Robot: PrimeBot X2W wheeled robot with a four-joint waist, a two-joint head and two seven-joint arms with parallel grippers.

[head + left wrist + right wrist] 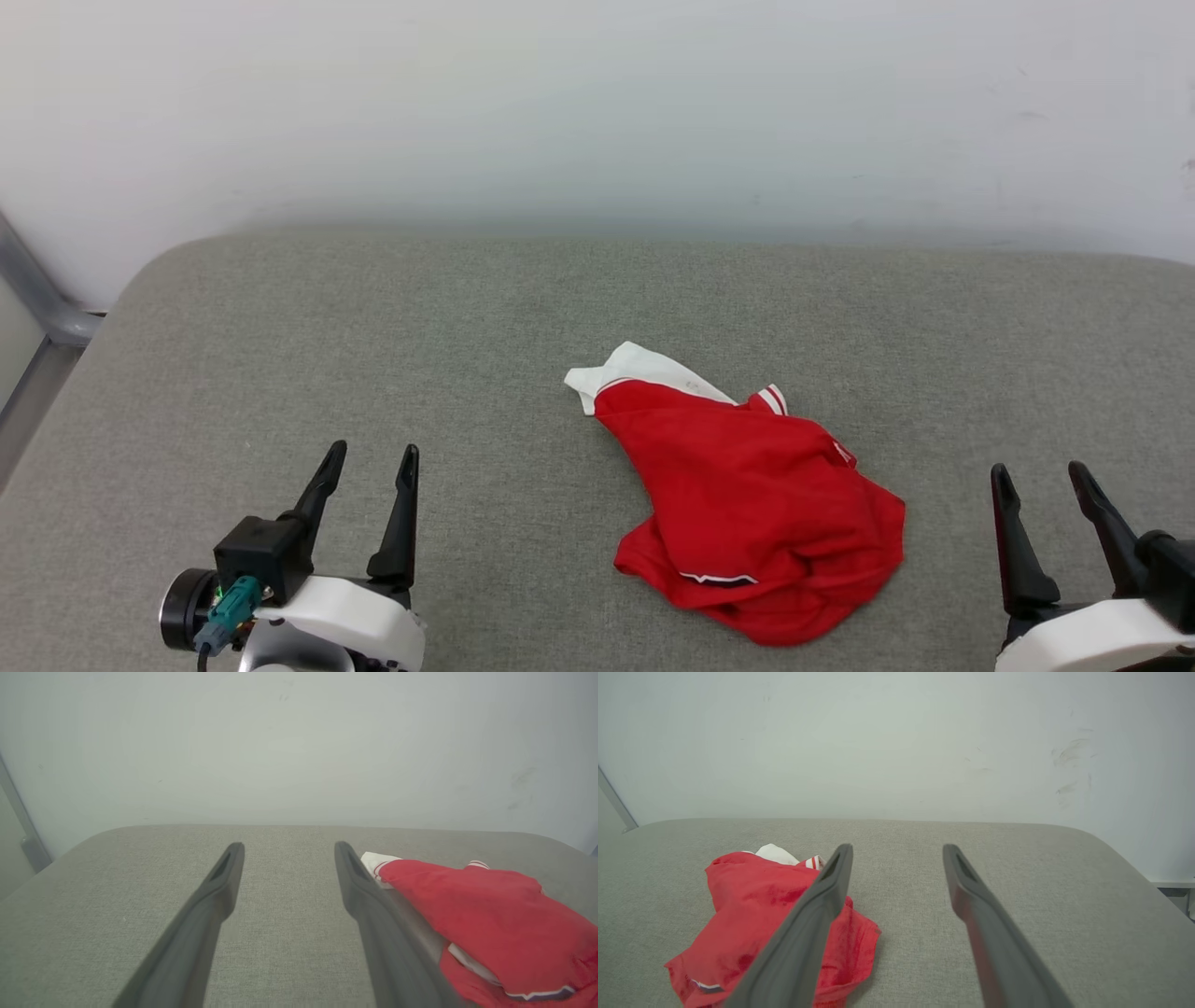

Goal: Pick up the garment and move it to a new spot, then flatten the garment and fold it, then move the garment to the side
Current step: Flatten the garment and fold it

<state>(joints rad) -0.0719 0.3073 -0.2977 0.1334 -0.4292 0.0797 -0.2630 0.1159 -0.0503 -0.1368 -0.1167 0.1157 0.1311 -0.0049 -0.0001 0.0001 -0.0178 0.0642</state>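
A crumpled red soft-fabric jersey shirt with white sleeves and red-and-white striped trim point(756, 504) lies in a loose heap on the wide grey cloth-covered counter with rounded corners point(280, 355). It sits a little right of the middle and towards the near edge. One white sleeve pokes out at the far left end of the heap, and a bit of striped cuff sticks up just behind the red body. A thin white and dark hem line shows along the near fold. I can't see any lettering on it from here; it is bunched up too much.

The left tool point(372, 451) hovers at the near left, its two long dark fingers spread wide with nothing between them, well apart from the shirt. From its own wrist camera the left tool point(288, 845) frames bare grey cloth, with the shirt point(490, 910) off to the side beyond one finger.

The right tool point(1039, 469) hangs at the near right, also wide apart and empty, near the heap but not touching it. In its wrist view the right tool point(898, 847) points over the counter, and the shirt point(752, 896) lies beside and partly behind one finger.

A plain pale wall point(597, 112) rises behind the counter, and a grey metal bar point(37, 299) runs down at the far left.
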